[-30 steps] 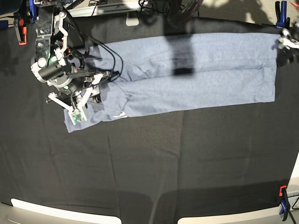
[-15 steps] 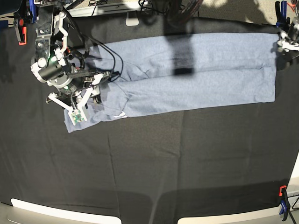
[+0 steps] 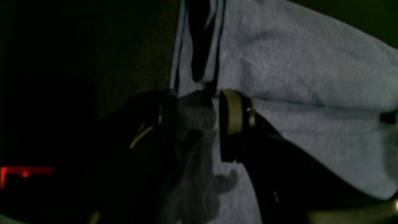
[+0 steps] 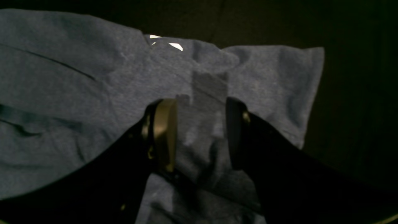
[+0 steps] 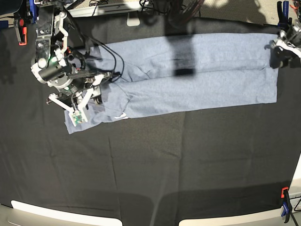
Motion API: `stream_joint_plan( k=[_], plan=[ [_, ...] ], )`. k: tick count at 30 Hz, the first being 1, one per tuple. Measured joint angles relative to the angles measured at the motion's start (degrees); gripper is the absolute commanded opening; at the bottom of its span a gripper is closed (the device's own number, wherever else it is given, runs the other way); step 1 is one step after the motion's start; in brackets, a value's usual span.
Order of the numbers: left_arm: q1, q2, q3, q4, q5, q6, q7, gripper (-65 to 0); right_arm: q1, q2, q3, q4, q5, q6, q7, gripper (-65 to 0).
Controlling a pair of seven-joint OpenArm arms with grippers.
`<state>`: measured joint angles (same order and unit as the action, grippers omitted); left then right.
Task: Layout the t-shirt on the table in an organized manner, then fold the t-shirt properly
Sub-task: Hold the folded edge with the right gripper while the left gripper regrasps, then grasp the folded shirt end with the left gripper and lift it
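Note:
The t-shirt [image 5: 197, 80] lies as a long light blue-grey strip across the far half of the black table [image 5: 164, 165], folded lengthwise. My right gripper [image 5: 95, 95] stands over its left end. In the right wrist view the right gripper [image 4: 200, 130] is open, jaws straddling the cloth [image 4: 77, 77] near the sleeve. My left gripper [image 5: 281, 49] sits at the shirt's far right corner. In the left wrist view the left gripper [image 3: 199, 127] is open, with the shirt's edge [image 3: 311, 77] below its fingers.
An orange clamp [image 5: 21, 30] is at the far left corner, a blue clamp [image 5: 282, 12] at the far right and another clamp [image 5: 285, 205] at the near right. Cables [image 5: 113, 59] trail over the shirt's left end. A dark shadow [image 5: 183, 52] crosses the shirt.
The left gripper has shifted a little leftward onto the shirt's far right corner. The right arm and the shirt have not moved.

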<state>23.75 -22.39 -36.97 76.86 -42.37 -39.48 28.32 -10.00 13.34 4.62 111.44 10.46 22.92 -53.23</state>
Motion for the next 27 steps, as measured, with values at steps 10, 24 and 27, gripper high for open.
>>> stream_joint_plan(
  k=[10, 24, 27],
  plan=[
    [-0.2, 2.4, 0.0, 0.0, 1.5, 0.0, 0.0, -44.1, 0.0, 0.0, 0.0, 0.0, 2.0, 0.0, -0.2, -40.0],
    [-0.3, 6.1, 2.6, 0.1, -1.4, 0.0, -1.8, -44.1, 0.0, 0.0, 0.0, 0.0, 2.0, 0.0, -0.6, -40.0],
    [-0.3, 6.4, 3.2, 0.1, -1.3, 0.0, -3.3, -44.6, 0.0, 0.0, 0.0, 0.0, 2.0, 0.0, -0.7, -40.0]
  ],
)
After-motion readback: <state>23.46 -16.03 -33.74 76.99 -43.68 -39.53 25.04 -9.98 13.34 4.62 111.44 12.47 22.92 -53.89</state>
